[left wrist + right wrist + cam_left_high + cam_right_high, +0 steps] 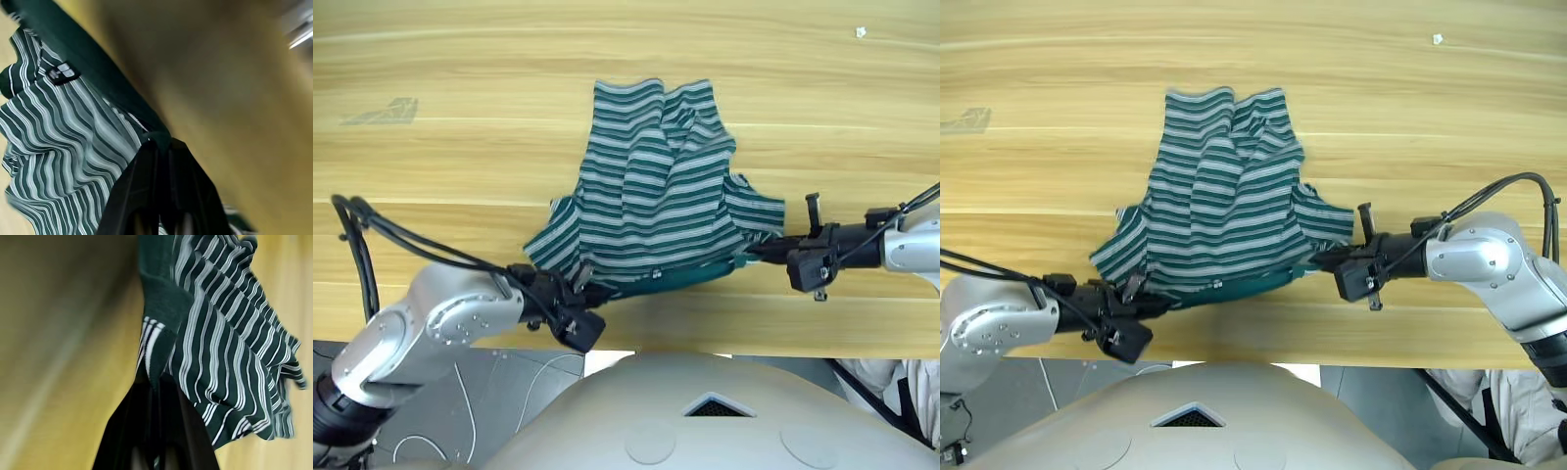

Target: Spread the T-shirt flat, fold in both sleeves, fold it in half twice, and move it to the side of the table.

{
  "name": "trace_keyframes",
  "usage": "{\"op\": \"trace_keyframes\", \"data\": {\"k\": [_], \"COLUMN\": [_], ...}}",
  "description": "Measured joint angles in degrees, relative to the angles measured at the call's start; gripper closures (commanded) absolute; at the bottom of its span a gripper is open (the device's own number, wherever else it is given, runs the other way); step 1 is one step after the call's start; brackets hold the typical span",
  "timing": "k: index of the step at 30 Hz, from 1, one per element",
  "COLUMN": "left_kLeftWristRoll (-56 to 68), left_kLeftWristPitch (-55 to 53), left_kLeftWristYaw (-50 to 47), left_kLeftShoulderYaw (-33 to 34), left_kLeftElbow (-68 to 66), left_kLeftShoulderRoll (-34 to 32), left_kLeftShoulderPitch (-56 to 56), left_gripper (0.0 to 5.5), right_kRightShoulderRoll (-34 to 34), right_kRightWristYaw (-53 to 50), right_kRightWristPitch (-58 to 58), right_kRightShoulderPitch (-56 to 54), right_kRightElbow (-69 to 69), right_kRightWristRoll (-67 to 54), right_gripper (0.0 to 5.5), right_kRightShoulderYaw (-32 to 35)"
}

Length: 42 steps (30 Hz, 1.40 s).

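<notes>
A green and white striped T-shirt (651, 186) lies crumpled on the wooden table (460, 147), its near edge lifted and stretched between both grippers. My left gripper (579, 286) is shut on the shirt's near left corner by the table's front edge. My right gripper (756, 250) is shut on the near right corner, by the sleeve. In the left wrist view the black fingers (156, 166) pinch the dark green collar (112, 93). In the right wrist view the fingers (151, 396) clamp the striped cloth (225, 357).
A small white scrap (861, 32) lies at the far right of the table. A faint mark (386, 111) sits at the far left. The table's front edge (705, 350) runs just below both grippers.
</notes>
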<state>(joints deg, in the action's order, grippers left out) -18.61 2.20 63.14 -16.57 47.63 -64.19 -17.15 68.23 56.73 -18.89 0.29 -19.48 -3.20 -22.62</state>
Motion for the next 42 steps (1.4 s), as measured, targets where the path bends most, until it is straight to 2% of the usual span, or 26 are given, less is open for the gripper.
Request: {"op": "trace_keyframes", "data": {"k": [5, 6, 8, 15, 21, 25, 29, 35, 42], "left_kLeftWristRoll": [-0.8, -0.8, -1.0, 2.9, 13.9, 22.3, 15.6, 8.6, 6.5], "left_kLeftWristPitch": [-0.8, -0.8, -0.5, 0.3, -2.8, -4.9, -4.1, 1.1, 4.1], "left_kLeftWristYaw": [0.0, 0.0, -0.2, 2.3, 6.0, 4.8, -8.0, -15.4, -18.2], "left_kLeftShoulderYaw": [0.5, 0.5, 0.5, 2.5, 6.1, 12.4, 16.8, 12.1, 8.1], "left_kLeftElbow": [0.4, 0.6, 0.4, 0.2, 2.9, -0.4, -19.5, -32.2, -36.2], "left_kLeftShoulderRoll": [-0.1, 0.0, 0.0, -1.6, -3.7, -2.1, 3.5, 9.6, 14.4], "left_kLeftShoulderPitch": [-1.3, -1.6, -1.6, -5.4, -10.4, -8.3, 1.3, 5.1, 5.7], "left_gripper": [5.43, 5.07, 4.87, 3.75, 2.8, 2.8, 2.8, 2.8, 2.8], "right_kRightShoulderRoll": [-1.3, -1.4, -2.0, 1.9, 1.4, -1.0, -9.3, -14.8, -17.8], "right_kRightWristYaw": [2.6, 3.2, 3.9, 12.6, 13.4, 12.1, 1.9, -4.6, -5.2], "right_kRightWristPitch": [3.5, 4.1, 5.2, 14.2, 18.8, 17.9, 10.4, -0.5, -5.1], "right_kRightShoulderPitch": [0.7, 1.0, 1.5, 9.0, 9.8, 8.1, 0.6, -4.3, -7.1], "right_kRightElbow": [-1.7, -2.3, -2.9, -10.8, -13.2, -9.2, 2.9, 16.8, 24.2], "right_kRightWristRoll": [0.0, -0.1, -0.7, -13.3, -17.4, -14.0, 1.3, 15.4, 18.5], "right_gripper": [5.46, 5.5, 5.5, 4.16, 4.08, 4.08, 4.08, 4.08, 4.08], "right_kRightShoulderYaw": [1.2, 1.8, 2.2, 5.9, 9.6, 10.7, 9.6, 5.0, 1.8]}}
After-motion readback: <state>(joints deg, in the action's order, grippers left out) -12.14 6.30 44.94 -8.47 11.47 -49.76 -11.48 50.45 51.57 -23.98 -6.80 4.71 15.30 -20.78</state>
